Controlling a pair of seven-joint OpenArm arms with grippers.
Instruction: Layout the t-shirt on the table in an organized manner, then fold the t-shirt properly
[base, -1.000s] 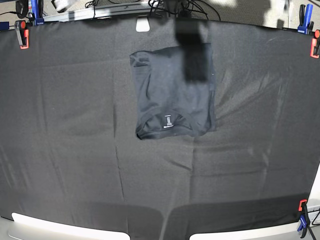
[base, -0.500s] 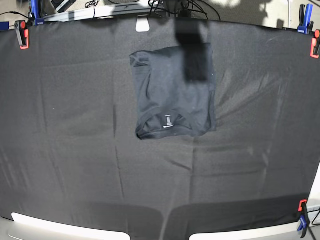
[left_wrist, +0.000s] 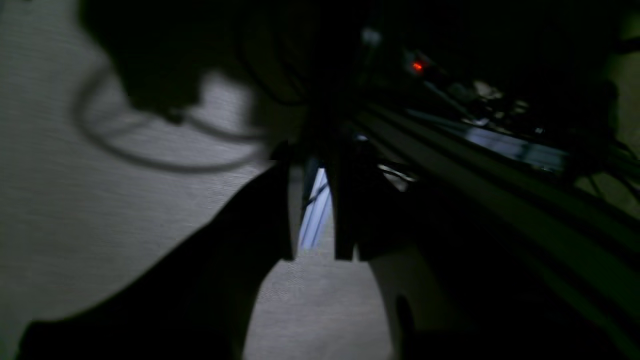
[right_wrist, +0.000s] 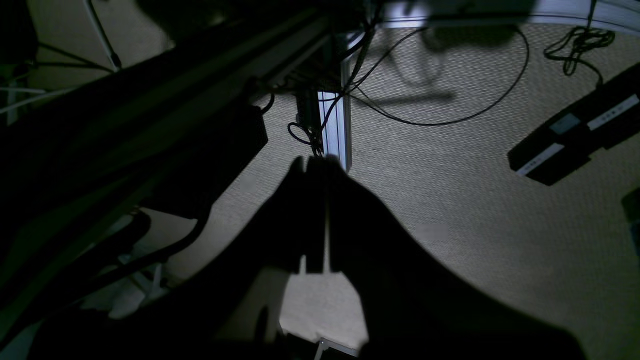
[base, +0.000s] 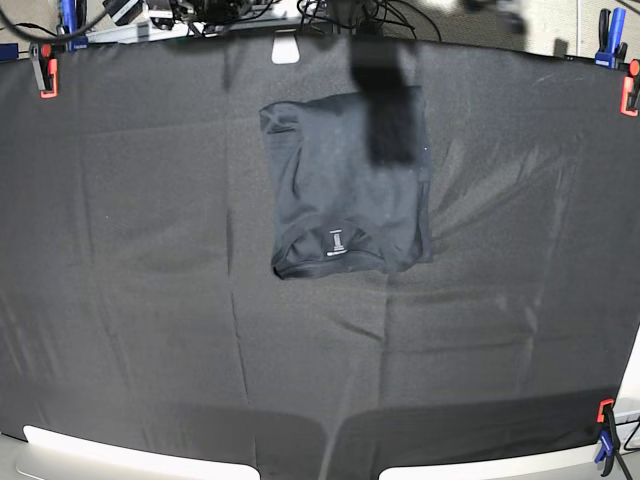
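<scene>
I see a large, wide table (base: 120, 330) covered in matte black fabric, with red-orange clamps (base: 45, 75) at its corners. On its far-centre part lies the dark charcoal short-sleeved cotton t-shirt (base: 340, 190), already folded into a compact, roughly rectangular packet. Its long axis runs from the far edge towards me, and the collar end, with a small white neck label (base: 337, 241), points at the near edge.

Neither arm is over the cloth. Both wrist cameras look down at pale woven flooring and cables beyond the table, so the shirt lies well apart from both sets of jaws, back towards the table's middle. I cannot tell which arm is nearer.

The left gripper (left_wrist: 312, 250) shows dark fingers standing slightly apart, with a bright sliver of background between them and nothing held. The right gripper (right_wrist: 316, 265) has its fingers pressed together, empty.

I judge the fold essentially finished, so any further move would mean reaching back in along that axis.
</scene>
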